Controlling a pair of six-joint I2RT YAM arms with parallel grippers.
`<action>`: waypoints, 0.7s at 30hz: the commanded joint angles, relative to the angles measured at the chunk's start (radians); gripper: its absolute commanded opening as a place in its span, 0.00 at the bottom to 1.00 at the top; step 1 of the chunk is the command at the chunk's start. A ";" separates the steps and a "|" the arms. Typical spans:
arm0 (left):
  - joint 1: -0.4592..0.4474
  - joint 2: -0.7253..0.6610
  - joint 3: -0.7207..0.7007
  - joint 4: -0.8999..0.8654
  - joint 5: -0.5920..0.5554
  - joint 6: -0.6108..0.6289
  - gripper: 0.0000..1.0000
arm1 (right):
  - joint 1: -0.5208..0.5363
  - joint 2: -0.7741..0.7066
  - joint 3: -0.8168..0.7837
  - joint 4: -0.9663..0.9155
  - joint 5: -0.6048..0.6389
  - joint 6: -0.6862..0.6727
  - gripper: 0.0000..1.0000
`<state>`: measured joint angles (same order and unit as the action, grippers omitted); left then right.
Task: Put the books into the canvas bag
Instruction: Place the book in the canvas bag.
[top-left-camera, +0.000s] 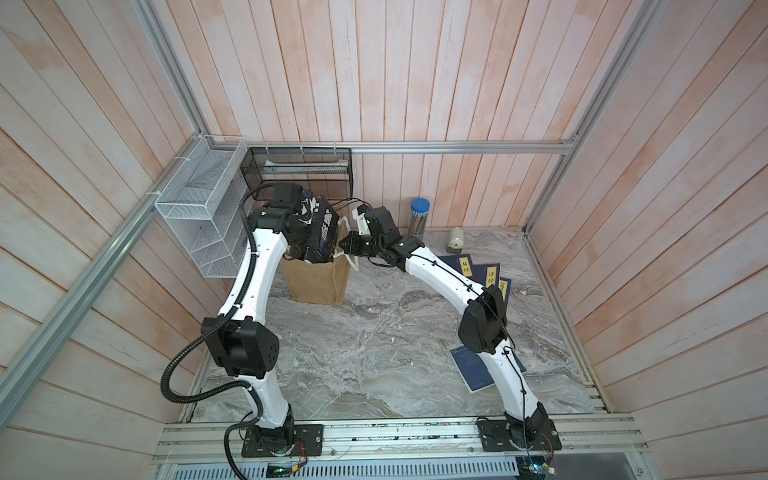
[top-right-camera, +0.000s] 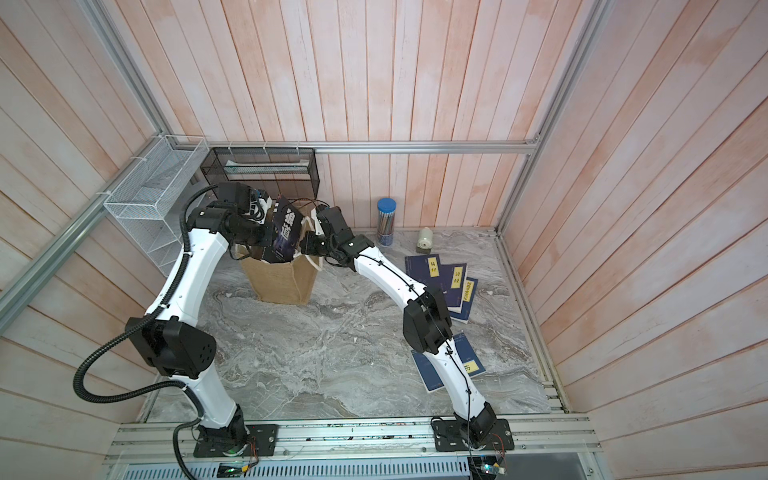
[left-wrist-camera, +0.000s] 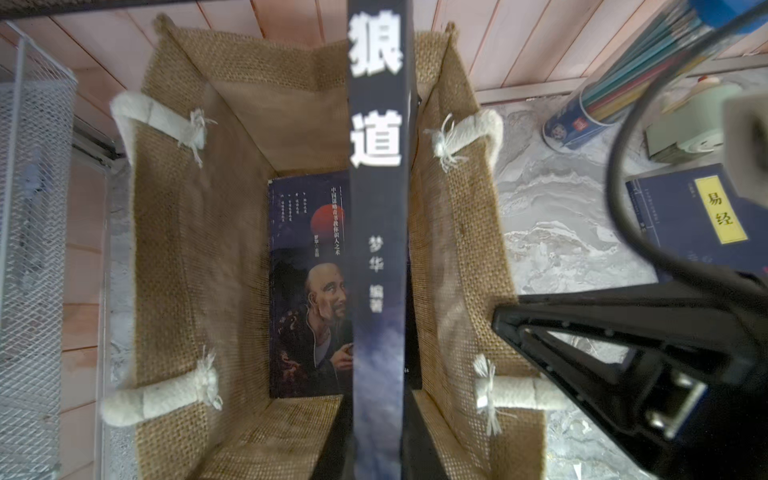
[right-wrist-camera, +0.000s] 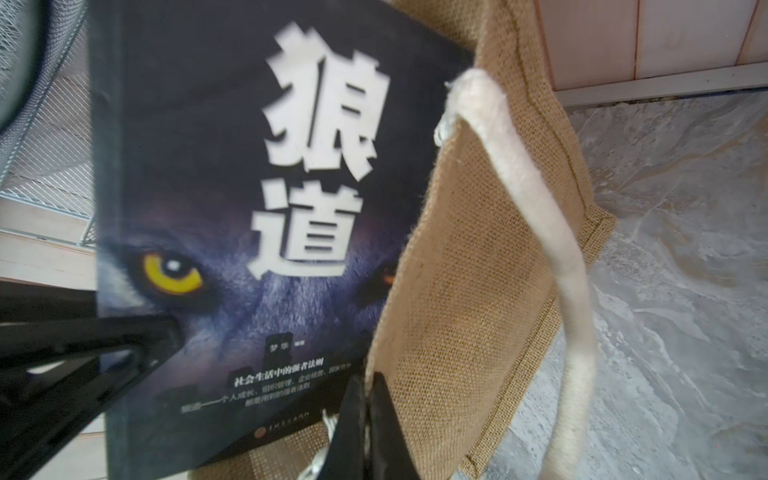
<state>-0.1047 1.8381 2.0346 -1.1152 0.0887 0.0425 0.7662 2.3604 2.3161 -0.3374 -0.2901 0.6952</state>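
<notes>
Arm L: left gripper has its jaws clamped on the wolf-cover book, spine facing the wrist camera. The book is tilted, with its lower end inside the mouth of the canvas bag and its upper part above the rim.

Arm R: right gripper has its fingers pressed together on the bag's burlap rim, on the wall nearer the right arm. A white rope handle hangs just beside the pinch.

Bag contents: one old-man portrait book at the bottom, cover up.

The bag stands upright on the marble-look tabletop, in front of the black mesh basket.

Out on the table: three navy books fanned and overlapping beside the right forearm, and a fourth navy book partly under the right elbow.
</notes>
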 joint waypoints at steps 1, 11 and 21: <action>0.007 0.011 0.042 -0.010 0.046 0.025 0.02 | 0.005 0.028 0.033 0.005 -0.016 -0.026 0.00; 0.059 0.112 0.012 0.036 0.288 0.037 0.03 | 0.001 0.025 0.035 -0.001 -0.018 -0.040 0.00; 0.167 0.154 -0.059 0.114 0.262 0.054 0.11 | -0.002 0.041 0.036 -0.020 -0.026 -0.060 0.00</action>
<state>0.0448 1.9659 1.9919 -1.0618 0.3351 0.0681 0.7647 2.3611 2.3177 -0.3450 -0.2935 0.6533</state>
